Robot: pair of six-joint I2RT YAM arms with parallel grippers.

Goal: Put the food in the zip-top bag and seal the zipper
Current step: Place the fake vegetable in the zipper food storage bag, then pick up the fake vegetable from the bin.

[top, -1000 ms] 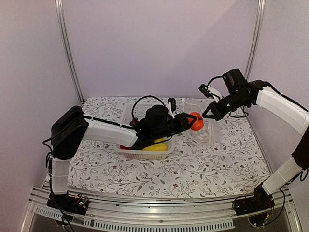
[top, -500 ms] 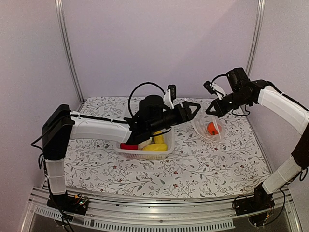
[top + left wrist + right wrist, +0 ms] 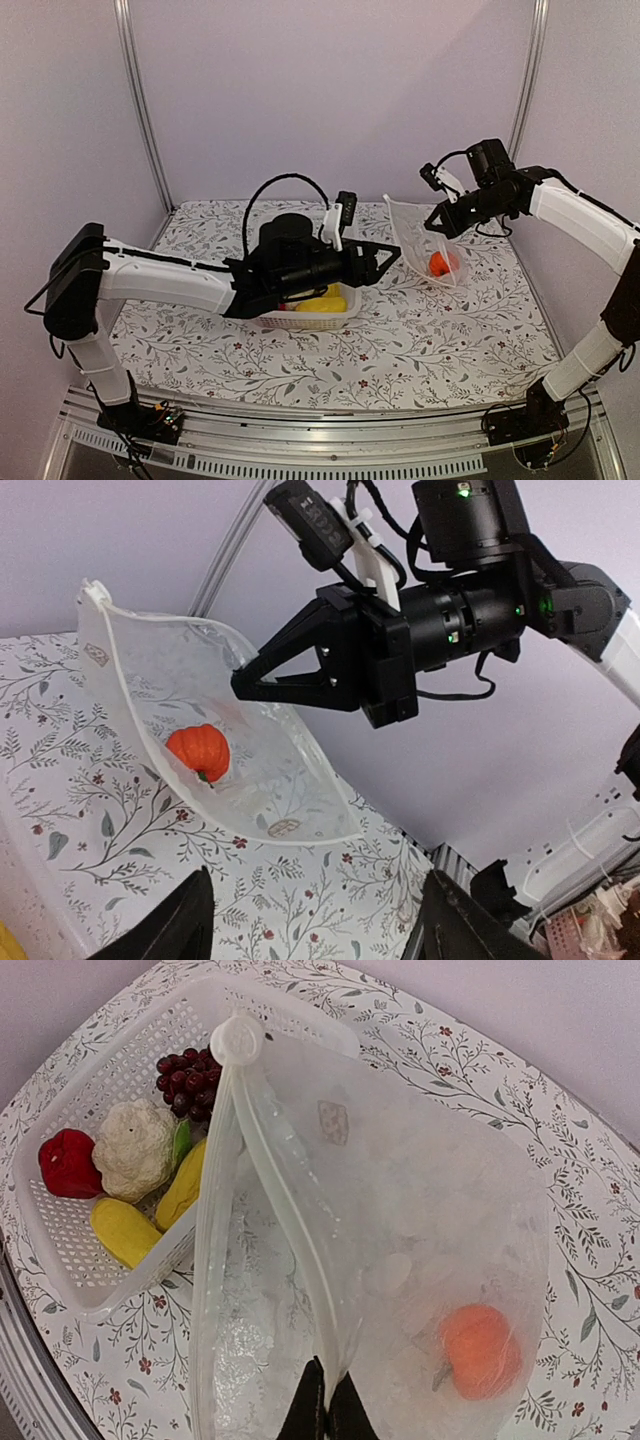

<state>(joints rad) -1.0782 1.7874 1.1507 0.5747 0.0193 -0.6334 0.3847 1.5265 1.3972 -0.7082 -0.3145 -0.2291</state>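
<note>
The food (image 3: 150, 1175) is lying in two places. At the left, the white perforated basket (image 3: 90, 1300) is resting on the flower-patterned table (image 3: 450, 345) and is holding the red pepper (image 3: 66, 1163), the cauliflower (image 3: 134, 1147), the dark grape bunch (image 3: 188, 1082) and the two yellow pieces (image 3: 125, 1230), all packed close together. Above the right end of the basket, the left gripper (image 3: 385, 262) is hovering with its jaws spread wide. Nothing is sitting between its fingers (image 3: 190, 920) and it is touching neither the food nor the bag. It is pointing toward the bag, with a clear gap between the two. Just to the right of the basket, the zip-top bag (image 3: 400, 1210) is hanging open and tilted, with its lower part sagging toward the table. The orange pumpkin (image 3: 480, 1350) is lying inside it, near the bottom. The zipper (image 3: 270, 1175) is running along the mouth edge as a pale strip, and the two sides of the mouth are standing apart. At the far right, the right gripper (image 3: 326, 1410) is pinching the bag at its mouth edge with the jaws fully closed on the film, and is holding that edge up off the table.
</note>
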